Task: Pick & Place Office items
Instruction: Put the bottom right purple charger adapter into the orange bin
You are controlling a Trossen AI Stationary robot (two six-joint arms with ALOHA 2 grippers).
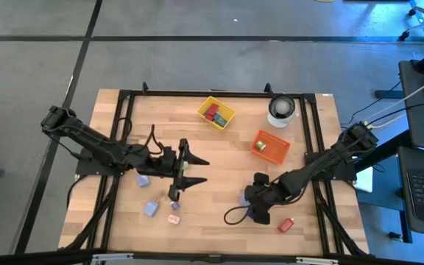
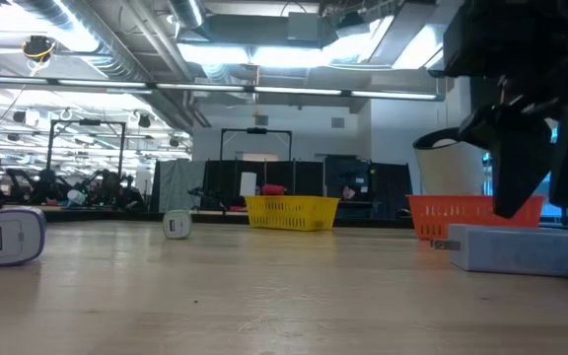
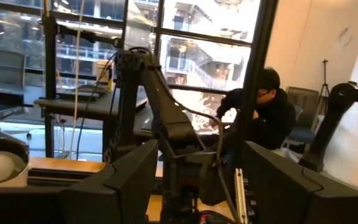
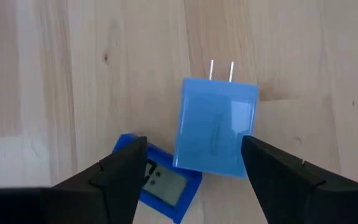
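- The right gripper (image 4: 188,165) hangs at lower centre-right of the overhead view, fingers spread wide and holding nothing, straddling a blue plug block (image 4: 216,126) that overlaps a smaller blue piece (image 4: 157,183).
- The left gripper (image 1: 190,171) sits centre-left, open and empty.
- Lavender pieces (image 1: 151,208) lie lower left; a red piece (image 1: 286,224) lies lower right.

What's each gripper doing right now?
Left gripper: open, empty, held above the table's middle.
Right gripper: open, empty, poised over the blue plug adapter, not gripping it.
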